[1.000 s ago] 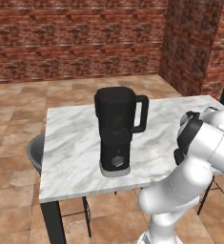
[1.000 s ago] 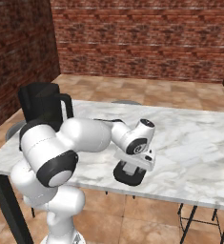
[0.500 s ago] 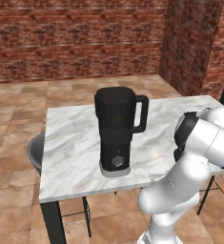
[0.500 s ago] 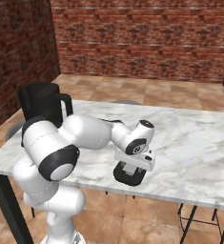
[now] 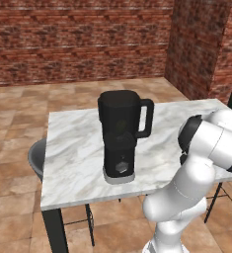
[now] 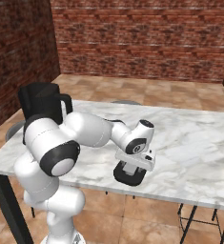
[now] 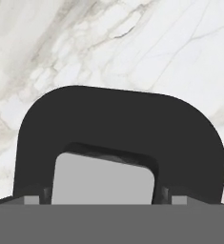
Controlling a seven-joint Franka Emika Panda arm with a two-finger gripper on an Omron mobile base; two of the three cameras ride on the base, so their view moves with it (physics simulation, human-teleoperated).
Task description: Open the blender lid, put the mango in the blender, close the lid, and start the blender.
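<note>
The black blender [image 5: 120, 138] stands lidless near the table's front left, also seen as the blender [image 6: 39, 102]. A faint yellow-green shape shows through its dark jar [image 5: 120, 125], likely the mango. The blender lid [image 6: 127, 177] lies flat on the marble near the front edge, well right of the blender. My gripper [image 6: 133, 167] points down right on top of it. Up close, the lid [image 7: 118, 119] is black with a light grey cap [image 7: 104, 178]. My gripper [image 7: 105, 196] stands open, with its fingertips [image 7: 46, 194] on either side of the cap.
The marble table [image 6: 189, 138] spreads bare to the right of the lid, whose place is close to the table's front edge [image 6: 170, 194]. A grey chair [image 5: 36, 158] sits at the table's left side. Brick walls stand behind.
The arm has shifted slightly, with the hand staying low over the lid. The jaws have drawn in a little around the grey cap. Lid and blender have not moved.
</note>
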